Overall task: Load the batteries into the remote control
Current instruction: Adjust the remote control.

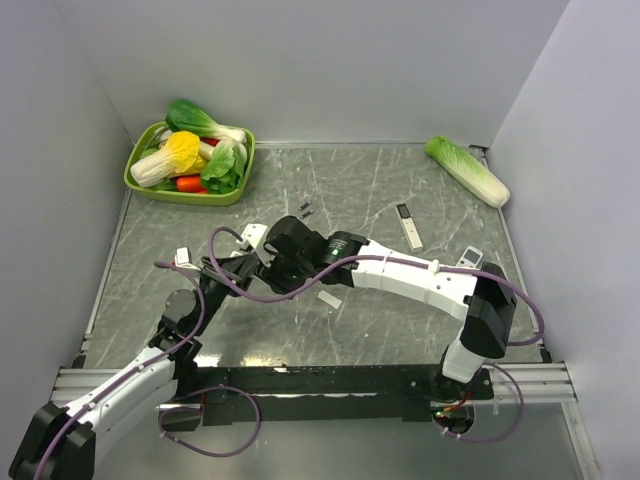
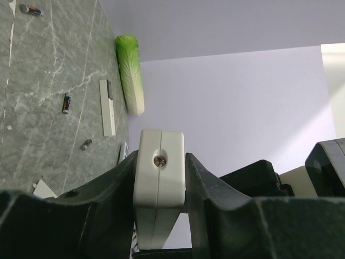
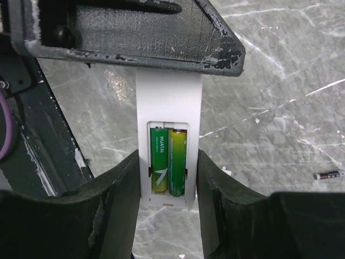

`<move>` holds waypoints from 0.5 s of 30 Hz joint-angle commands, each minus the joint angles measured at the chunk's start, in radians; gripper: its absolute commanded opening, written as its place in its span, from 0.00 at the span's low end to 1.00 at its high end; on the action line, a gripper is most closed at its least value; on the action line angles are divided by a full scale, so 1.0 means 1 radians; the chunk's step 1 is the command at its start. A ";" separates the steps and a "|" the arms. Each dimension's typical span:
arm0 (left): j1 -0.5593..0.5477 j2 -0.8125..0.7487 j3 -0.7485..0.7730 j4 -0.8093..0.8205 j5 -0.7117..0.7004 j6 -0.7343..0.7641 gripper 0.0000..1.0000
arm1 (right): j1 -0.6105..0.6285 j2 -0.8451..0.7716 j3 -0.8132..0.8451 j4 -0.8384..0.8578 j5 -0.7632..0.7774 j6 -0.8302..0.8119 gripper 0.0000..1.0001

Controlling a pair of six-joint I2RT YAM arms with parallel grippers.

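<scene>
Left gripper [image 2: 160,164] clamped on the white remote control [image 2: 157,194]
A cabbage [image 2: 131,73] lies on the table [image 2: 38,70]; a second remote [image 2: 107,108] just beside it, 3 small cells [image 2: 66,102] farther off.

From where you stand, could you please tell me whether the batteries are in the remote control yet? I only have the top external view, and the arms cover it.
Observer: Yes. The right wrist view shows two green batteries lying side by side in the open recess of the remote control.
Operator: Thank you. Is the right gripper gripping it?
Observer: Yes, the right gripper presses the long sides of the remote control at the recess.
Operator: And the left one?
Observer: The left gripper clamps one end of it, the end face with a small screw.
</scene>
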 commanded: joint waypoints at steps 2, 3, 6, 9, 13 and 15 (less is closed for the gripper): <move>-0.003 -0.011 -0.193 0.092 0.036 -0.055 0.44 | 0.006 0.041 0.082 -0.037 0.031 -0.007 0.00; -0.004 -0.009 -0.192 0.094 0.038 -0.061 0.46 | 0.007 0.043 0.091 -0.040 0.031 -0.005 0.00; -0.004 -0.006 -0.190 0.094 0.038 -0.069 0.47 | 0.007 0.049 0.105 -0.051 0.040 0.005 0.00; -0.007 -0.011 -0.193 0.103 0.032 -0.083 0.44 | 0.006 0.060 0.123 -0.067 0.050 0.015 0.00; -0.012 -0.011 -0.186 0.099 0.028 -0.080 0.35 | 0.007 0.072 0.137 -0.070 0.050 0.021 0.00; -0.017 -0.006 -0.186 0.105 0.027 -0.081 0.28 | 0.006 0.079 0.155 -0.086 0.057 0.027 0.00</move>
